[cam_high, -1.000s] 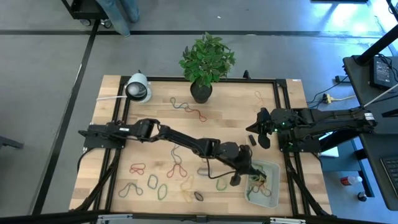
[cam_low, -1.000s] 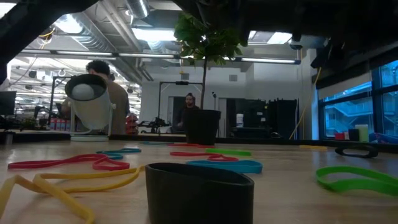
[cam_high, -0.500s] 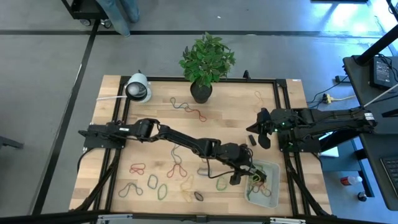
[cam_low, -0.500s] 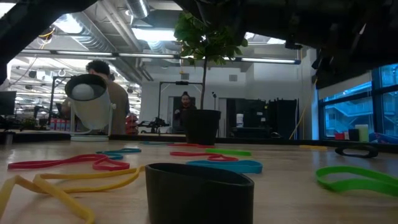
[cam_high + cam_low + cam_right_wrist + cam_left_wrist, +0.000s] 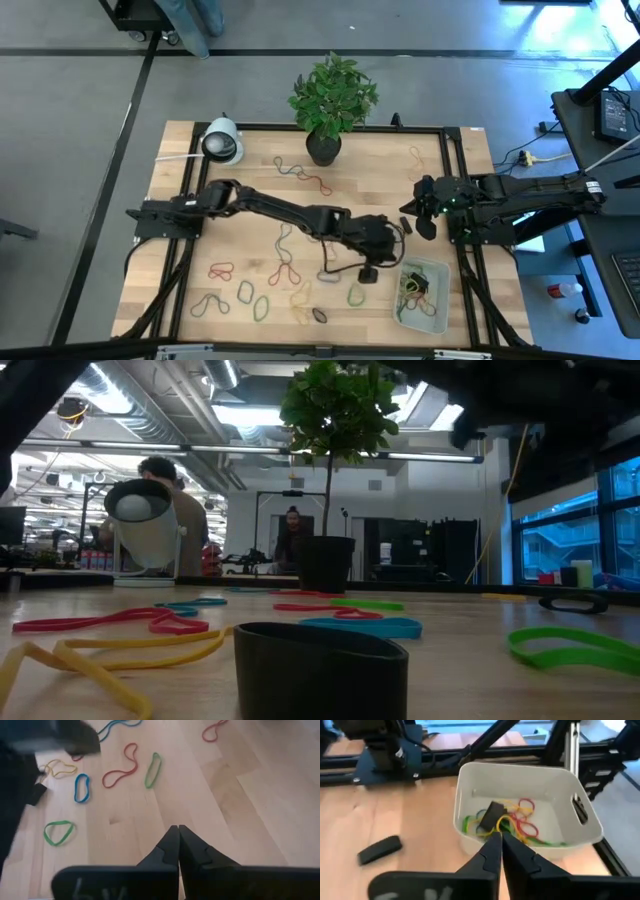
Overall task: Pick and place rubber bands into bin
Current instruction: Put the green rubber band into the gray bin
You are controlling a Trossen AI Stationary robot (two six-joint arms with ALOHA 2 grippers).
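The pale bin [image 5: 436, 316] sits at the table's near right corner and holds yellow, red and green rubber bands [image 5: 520, 822] plus a small dark piece. Loose bands lie on the wood to its left: green [image 5: 357, 295], yellow [image 5: 300, 295], red [image 5: 287, 272], black [image 5: 320, 315]. In the low view a black band [image 5: 320, 660] stands closest. My left gripper [image 5: 367, 272] hovers shut and empty just left of the bin [image 5: 525, 780]. My right gripper [image 5: 424, 226] waits shut and empty beyond the bin's far side, above bare wood [image 5: 178, 832].
A potted plant [image 5: 323, 147] and a white round device [image 5: 222, 142] stand at the far edge. More bands lie near the plant [image 5: 300, 175] and at the far right [image 5: 415, 155]. A small black block [image 5: 379, 849] lies on the wood near the bin. People show in the room behind [image 5: 170, 510].
My left gripper has drawn back from the bin's left edge toward the table's left and far side, and its arm has risen. In the low view the dark arm overhead has partly cleared away. My right arm has kept still.
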